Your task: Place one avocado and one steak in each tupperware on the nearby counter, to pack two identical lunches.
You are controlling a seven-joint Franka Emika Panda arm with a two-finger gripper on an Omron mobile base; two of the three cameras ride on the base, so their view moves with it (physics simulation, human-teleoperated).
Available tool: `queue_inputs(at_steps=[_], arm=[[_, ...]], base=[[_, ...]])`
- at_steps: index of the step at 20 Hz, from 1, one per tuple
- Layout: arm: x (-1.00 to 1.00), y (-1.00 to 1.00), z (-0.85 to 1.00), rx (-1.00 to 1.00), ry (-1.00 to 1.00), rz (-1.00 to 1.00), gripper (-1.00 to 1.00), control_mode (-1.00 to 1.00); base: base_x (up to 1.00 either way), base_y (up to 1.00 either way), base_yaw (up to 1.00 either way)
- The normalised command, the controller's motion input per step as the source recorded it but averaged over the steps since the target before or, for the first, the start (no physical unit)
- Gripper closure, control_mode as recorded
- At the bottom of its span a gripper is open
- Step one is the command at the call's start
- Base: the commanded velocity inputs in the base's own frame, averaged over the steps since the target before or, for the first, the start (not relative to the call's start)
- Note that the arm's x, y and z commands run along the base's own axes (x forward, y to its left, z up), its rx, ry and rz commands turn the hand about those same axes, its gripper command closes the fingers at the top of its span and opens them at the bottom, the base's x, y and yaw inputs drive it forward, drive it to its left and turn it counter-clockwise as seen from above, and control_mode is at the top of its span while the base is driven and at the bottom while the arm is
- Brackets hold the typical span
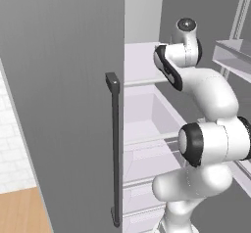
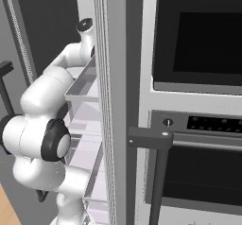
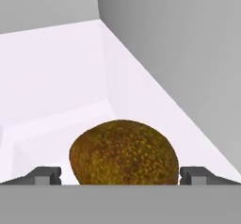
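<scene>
The arm is reaching deep into the open fridge point(image 1: 147, 109), and the hand view puts an avocado point(image 3: 123, 152) right in front of the gripper point(image 3: 120, 175), sitting on the pale floor of a white bin point(image 3: 56, 77), out in the open part of that floor with the back corner of the bin well behind it and the side wall off to the right of the picture. The jaws are spread wide, with one finger tip point(image 3: 44, 175) just off one end of the avocado and the other just off the opposite end, and nothing is pinched so far. So the step in hand looks like the grab itself. To do it well, the robot would probably want to push a bit further in so the tips sit past the fattest part of the fruit, then close slowly, since a round bumpy skin can squirt out if it gets caught only at the near edge. The avocado's long axis seems to run across the hand view, roughly in line with the gap between the tips, which means the squeeze would land on its ends rather than its narrower waist. Which end is the stem end can't be told. The base views show the arm bent into the shelves past the grey door point(image 1: 63, 90) with its dark handle point(image 1: 114, 149).
</scene>
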Motion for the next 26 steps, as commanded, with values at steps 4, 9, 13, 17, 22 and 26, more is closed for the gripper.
queue_inputs(at_steps=[4,9,13,17,22,26], arm=[[0.24,-0.21,-0.23,0.00,0.06,0.00,-1.00,-1.00],[0.07,-0.21,-0.44,0.00,0.00,0.00,1.00,-1.00],[0.03,-0.03,-0.08,0.00,0.00,0.00,1.00,-1.00],[-0.76,0.29,-0.01,-0.03,-0.14,0.04,1.00,-1.00],[-1.00,0.60,0.05,-0.09,-0.57,0.06,1.00,-1.00],[-1.00,0.26,0.38,0.00,-0.42,0.05,1.00,-1.00]], base=[[0.00,0.00,0.00],[0.00,0.00,0.00],[0.00,0.00,0.00],[0.00,0.00,0.00],[0.00,0.00,0.00],[0.00,0.00,0.00]])
